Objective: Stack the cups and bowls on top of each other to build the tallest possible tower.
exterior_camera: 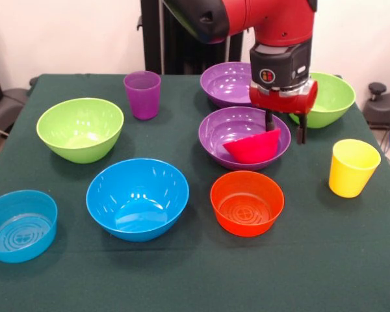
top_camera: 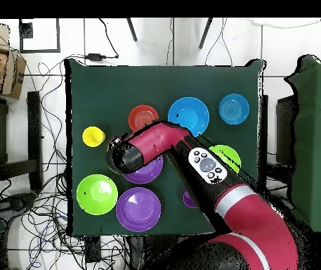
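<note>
Gripper (exterior_camera: 285, 132): fingers spread, over near purple bowl (exterior_camera: 216, 133), nothing gripped. Red-pink bowl (exterior_camera: 255, 147): tilted inside that bowl, just beside one finger; contact unclear.

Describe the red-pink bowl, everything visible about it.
The red-pink bowl is small, glossy, opaque-looking plastic. It sits tilted inside the nearer wide purple bowl, leaning toward its wall, rim up. The tool hangs directly over it, one finger at the bowl's rim, the other outside the purple bowl. The overhead view hides it under the arm.
</note>
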